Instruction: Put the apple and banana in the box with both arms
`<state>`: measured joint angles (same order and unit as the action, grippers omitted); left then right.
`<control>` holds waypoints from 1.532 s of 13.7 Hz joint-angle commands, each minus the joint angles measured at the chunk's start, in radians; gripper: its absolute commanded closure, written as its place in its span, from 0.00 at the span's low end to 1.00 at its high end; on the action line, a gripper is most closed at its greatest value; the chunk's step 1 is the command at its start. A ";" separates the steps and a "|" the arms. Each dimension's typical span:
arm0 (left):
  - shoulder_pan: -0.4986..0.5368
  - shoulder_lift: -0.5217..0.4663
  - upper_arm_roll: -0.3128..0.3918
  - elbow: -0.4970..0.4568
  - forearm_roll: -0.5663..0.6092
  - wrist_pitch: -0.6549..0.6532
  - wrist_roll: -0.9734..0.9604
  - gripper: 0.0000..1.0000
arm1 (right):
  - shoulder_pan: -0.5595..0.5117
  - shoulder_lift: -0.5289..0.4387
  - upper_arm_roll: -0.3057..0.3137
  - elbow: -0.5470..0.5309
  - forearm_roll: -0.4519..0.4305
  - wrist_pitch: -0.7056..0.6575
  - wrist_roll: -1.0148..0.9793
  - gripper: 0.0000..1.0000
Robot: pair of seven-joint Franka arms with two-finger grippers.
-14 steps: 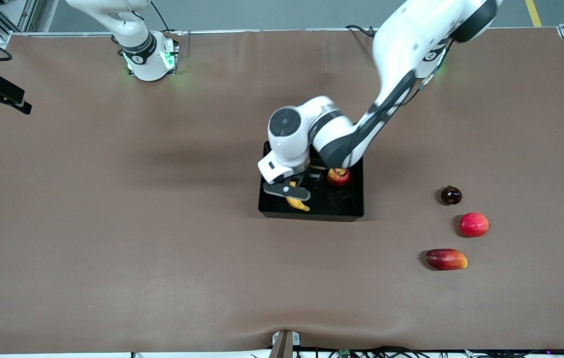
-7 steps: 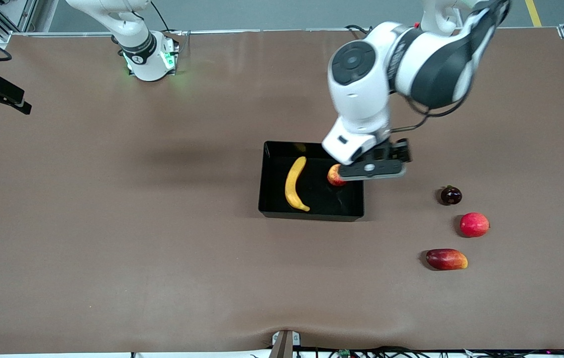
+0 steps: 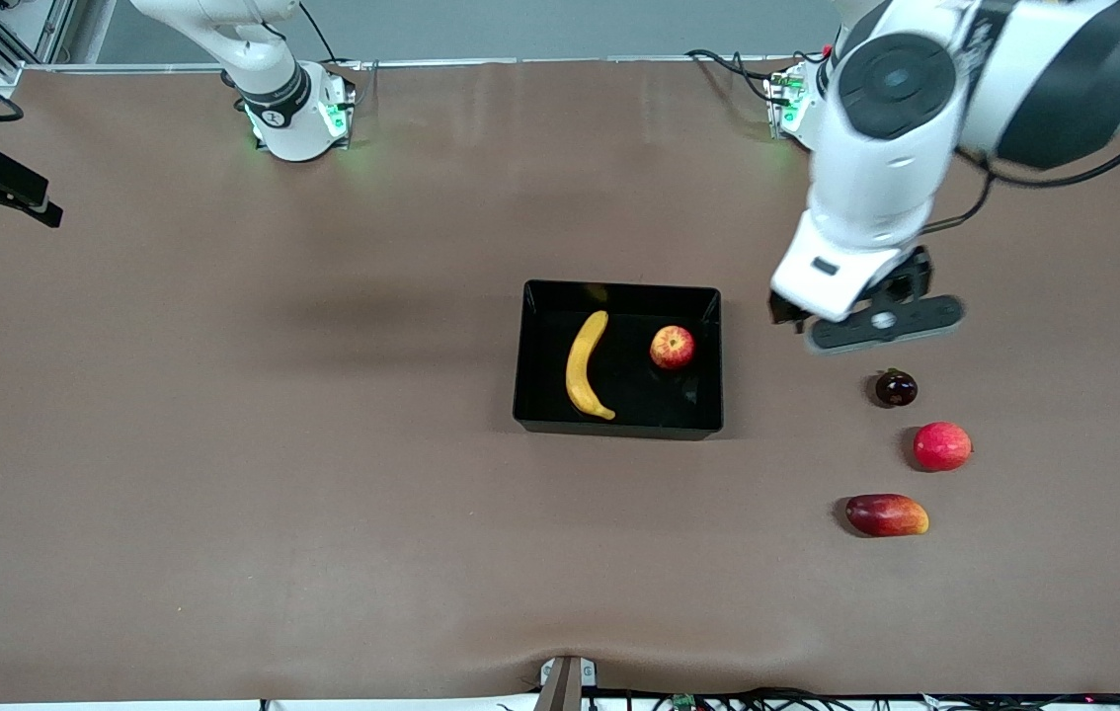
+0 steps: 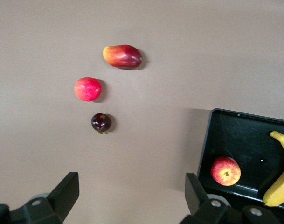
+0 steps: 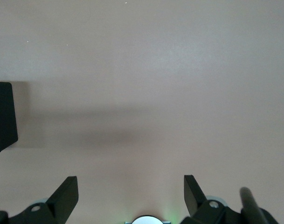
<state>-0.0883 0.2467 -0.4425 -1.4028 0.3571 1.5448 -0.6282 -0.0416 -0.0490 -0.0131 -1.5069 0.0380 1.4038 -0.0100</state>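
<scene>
- The box [image 3: 619,427] is black and sits in the middle of the brown surface [image 3: 224,494].
- The banana [image 3: 584,365] lies inside the box, on the side toward the right arm's end of the surface.
- The apple [image 3: 673,348] sits inside the box too, beside the banana, on the side toward the left arm's end. It does not touch the banana.
- The left end effector [image 3: 871,326] is up in the air over the bare surface, just past the box wall toward the left arm's end.
- Its two fingers [image 4: 62,196] are wide apart and hold nothing.
- In the left wrist view the apple [image 4: 225,171] and the banana [image 4: 279,179] show in one corner of the box [image 4: 211,140].
- A small dark round fruit [image 3: 896,388] lies on the surface close under the left end effector.
- A plain red round fruit [image 3: 942,445] lies nearer the front camera than the dark one.
- A long red and yellow fruit [image 3: 887,514] lies nearer the front camera again.
- These three fruits sit in a row, well apart from the box.
- The right end effector [image 5: 130,198] is seen in the right wrist view and at the edge of the front view. Its fingers [image 5: 65,193] are wide apart and hold nothing.
- It hangs over bare surface, with one corner of the box [image 5: 4,116] at the edge of its view.
- The right arm [image 3: 264,69] waits near its base.
</scene>
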 commanded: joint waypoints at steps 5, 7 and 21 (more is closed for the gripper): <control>0.160 -0.153 -0.004 -0.042 -0.171 -0.078 0.145 0.00 | -0.017 0.001 0.007 0.007 0.019 -0.002 -0.001 0.00; 0.215 -0.193 -0.001 -0.051 -0.211 -0.083 0.240 0.00 | -0.018 0.001 0.007 0.007 0.019 -0.002 -0.001 0.00; 0.087 -0.417 0.318 -0.231 -0.359 -0.097 0.498 0.00 | -0.018 0.001 0.007 0.007 0.019 -0.002 -0.001 0.00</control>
<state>0.0052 -0.1348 -0.1311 -1.6021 0.0128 1.4370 -0.1490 -0.0423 -0.0487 -0.0139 -1.5070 0.0381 1.4038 -0.0100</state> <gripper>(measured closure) 0.000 0.000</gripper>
